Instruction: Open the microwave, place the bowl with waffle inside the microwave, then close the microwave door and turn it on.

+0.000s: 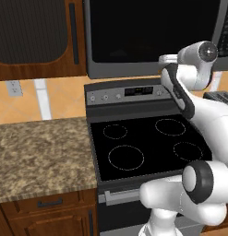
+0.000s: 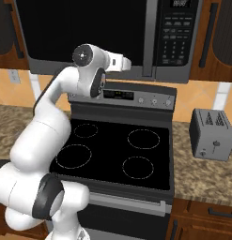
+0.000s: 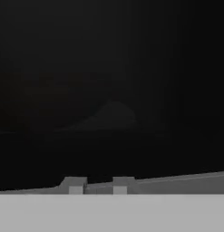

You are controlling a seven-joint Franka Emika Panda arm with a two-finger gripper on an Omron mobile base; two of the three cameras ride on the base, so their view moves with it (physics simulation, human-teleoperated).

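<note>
From the left I've got the speckled counter (image 1: 41,152), then the stove (image 2: 117,150). Above it the microwave (image 2: 103,33), door (image 1: 152,32) shut, my tool (image 2: 127,63) pressed near its handle (image 2: 149,37), probably just done pushing it shut; finger gap I can't tell. Toaster (image 2: 212,133) far right.

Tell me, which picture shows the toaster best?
The right base view. The toaster sits whole on the speckled counter right of the stove, with its slots and lever visible. In the left base view just a dark sliver of it peeks out behind the robot's arm. The hand view is dark glass, close up.
</note>
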